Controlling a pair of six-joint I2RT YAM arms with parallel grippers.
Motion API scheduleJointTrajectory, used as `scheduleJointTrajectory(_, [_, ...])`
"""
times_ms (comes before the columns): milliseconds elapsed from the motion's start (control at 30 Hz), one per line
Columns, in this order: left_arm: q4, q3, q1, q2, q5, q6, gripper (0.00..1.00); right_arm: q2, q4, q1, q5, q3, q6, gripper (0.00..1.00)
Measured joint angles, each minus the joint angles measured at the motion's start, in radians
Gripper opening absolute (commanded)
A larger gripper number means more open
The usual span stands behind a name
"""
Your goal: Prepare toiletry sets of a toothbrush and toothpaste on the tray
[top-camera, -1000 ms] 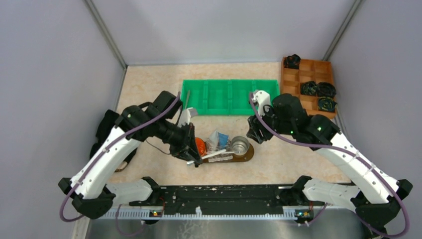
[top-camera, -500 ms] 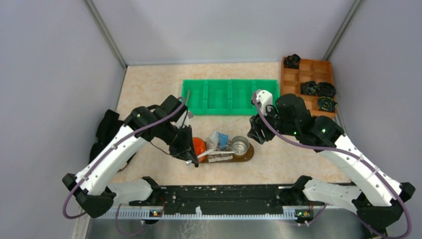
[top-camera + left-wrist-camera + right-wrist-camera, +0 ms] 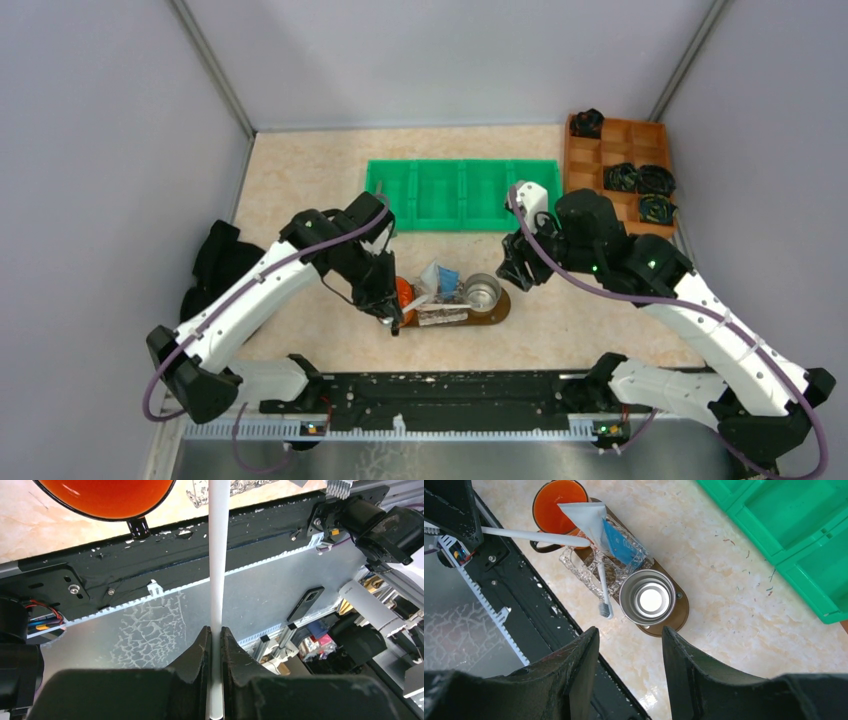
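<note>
My left gripper (image 3: 216,640) is shut on a slim white toothbrush (image 3: 218,555), whose shaft runs past an orange cup (image 3: 107,492). From above, the left gripper (image 3: 386,306) hovers at the left end of the dark brown tray (image 3: 497,308). The right wrist view shows that held toothbrush (image 3: 529,535) reaching across the orange cup (image 3: 558,502). A white tube (image 3: 586,517) and a blue tube (image 3: 621,542) lean together on the tray (image 3: 674,621). A second toothbrush (image 3: 603,590) lies over a clear dish. My right gripper (image 3: 630,640) hangs open and empty above the tray's right end.
A metal cup (image 3: 647,597) stands on the tray's right end. The green compartmented bin (image 3: 460,193) sits behind the tray, and an orange-brown box (image 3: 620,172) with black items is at the back right. The black base rail (image 3: 440,390) runs along the near edge.
The left arm has swung rightward, turning its wrist, so the held toothbrush has pivoted at the tray's left end. The right arm has barely moved.
</note>
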Motion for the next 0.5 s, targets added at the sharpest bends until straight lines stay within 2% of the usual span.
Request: scheduleJointTrajectory(500, [0.029,-0.014,0.000,0.042,0.022,0.009,0.13,-0.006,0.006,0.000,-0.007,-0.013,0.001,0.50])
